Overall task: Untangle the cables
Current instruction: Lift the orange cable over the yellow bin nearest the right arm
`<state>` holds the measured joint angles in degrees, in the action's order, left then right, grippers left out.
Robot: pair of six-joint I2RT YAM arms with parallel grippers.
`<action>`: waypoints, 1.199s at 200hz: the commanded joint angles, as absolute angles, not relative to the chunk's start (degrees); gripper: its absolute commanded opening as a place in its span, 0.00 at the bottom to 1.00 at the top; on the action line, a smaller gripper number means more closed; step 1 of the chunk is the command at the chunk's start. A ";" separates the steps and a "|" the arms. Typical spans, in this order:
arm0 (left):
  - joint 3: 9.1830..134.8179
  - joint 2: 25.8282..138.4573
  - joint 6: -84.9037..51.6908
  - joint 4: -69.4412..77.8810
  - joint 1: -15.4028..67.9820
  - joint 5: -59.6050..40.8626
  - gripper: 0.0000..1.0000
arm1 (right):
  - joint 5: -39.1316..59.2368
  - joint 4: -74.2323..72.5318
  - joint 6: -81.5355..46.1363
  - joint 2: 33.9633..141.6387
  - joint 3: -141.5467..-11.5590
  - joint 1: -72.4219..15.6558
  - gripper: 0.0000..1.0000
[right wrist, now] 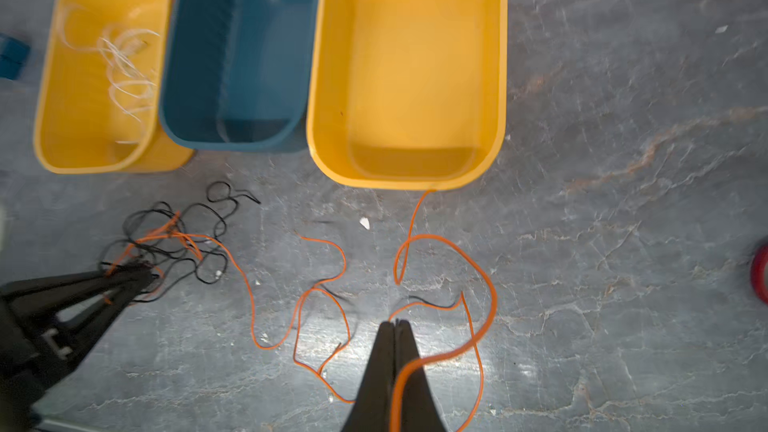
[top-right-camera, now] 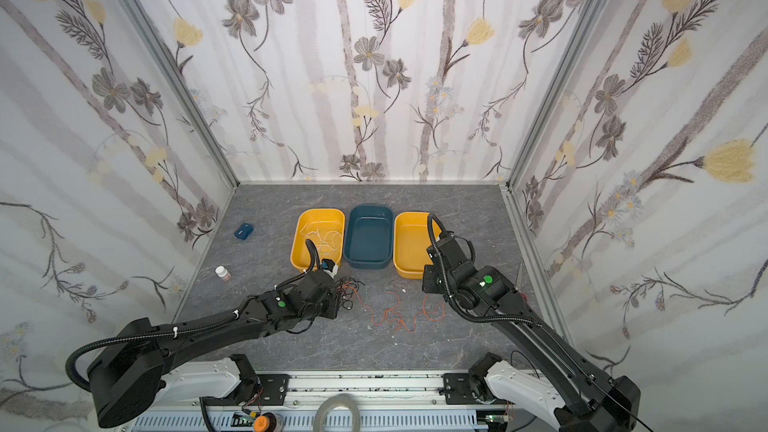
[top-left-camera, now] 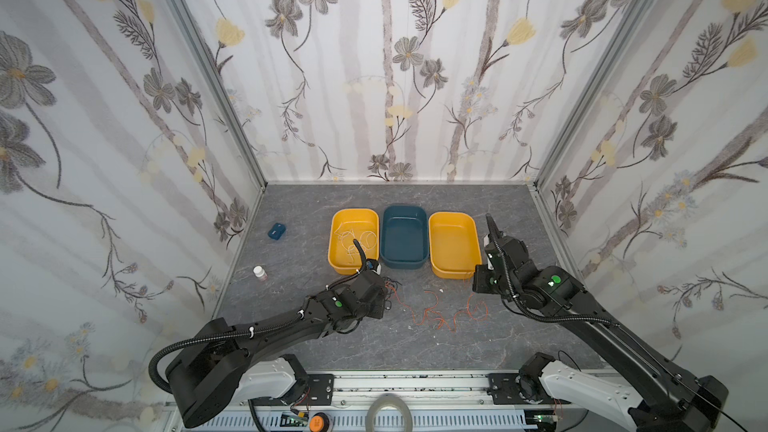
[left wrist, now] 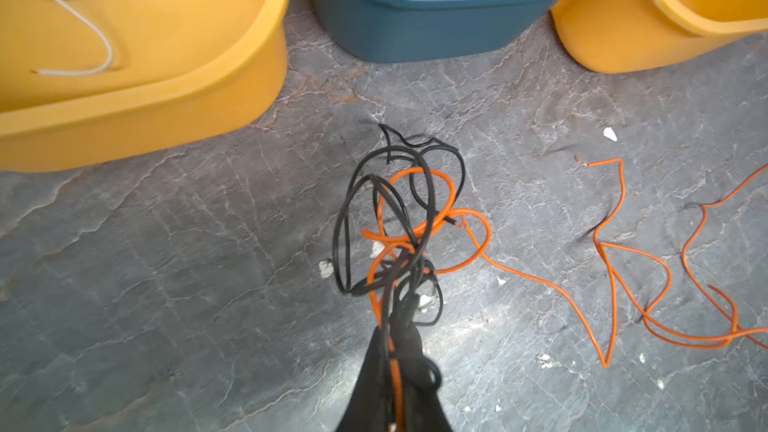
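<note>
Fingers (left wrist: 374,388) of the left gripper (left wrist: 395,332) close tight on the black-orange tangle (left wrist: 415,228), right gripper (right wrist: 395,324) likewise on the orange cable (right wrist: 493,297)

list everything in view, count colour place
yellow plastic tubs: 2, yellow, flanking blue tub
blue plastic tub: 1, blue, middle
thin white cables: several, white, in left tub
thin black cables: bunch, black, tangled with orange
thin orange cables: several, orange, before tubs
small blue box: 1, blue, far left
small white bottle: 1, white, left
red scissors: 1, red, far right
grey marbled table: 1, grey, underneath
left gripper: 1, black, shut on black-orange tangle
right gripper: 1, black, shut on orange cable
</note>
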<state>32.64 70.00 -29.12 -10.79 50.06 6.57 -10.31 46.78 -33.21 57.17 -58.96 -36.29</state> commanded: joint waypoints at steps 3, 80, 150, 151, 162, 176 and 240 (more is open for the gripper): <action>31.80 69.36 -31.11 -11.20 49.91 7.84 0.08 | -11.34 49.16 -27.73 58.55 -66.73 -36.11 0.00; 29.59 68.60 -32.07 -9.21 49.58 6.77 0.08 | -11.03 52.25 -17.46 68.76 -95.16 -34.82 0.00; 28.20 67.08 -32.52 -8.70 49.29 6.72 0.08 | -7.37 52.99 -12.39 77.91 -115.17 -30.74 0.00; 28.21 67.07 -32.52 -8.66 49.30 6.70 0.08 | -7.20 52.95 -12.39 78.02 -115.16 -30.66 0.00; 28.06 66.92 -32.60 -8.49 49.24 6.38 0.08 | -5.61 52.18 -12.56 79.25 -114.68 -28.98 0.00; 27.95 66.71 -32.67 -8.40 49.23 6.15 0.09 | -3.98 50.87 -12.39 80.85 -112.59 -27.47 0.00; 27.60 65.78 -33.40 -8.28 49.30 5.61 0.09 | 5.02 40.97 -17.34 87.48 -95.17 -20.56 0.00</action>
<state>27.66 66.11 -32.40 -9.21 49.30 5.58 0.27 46.44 -15.03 85.47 -99.20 -21.80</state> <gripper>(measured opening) 0.090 0.048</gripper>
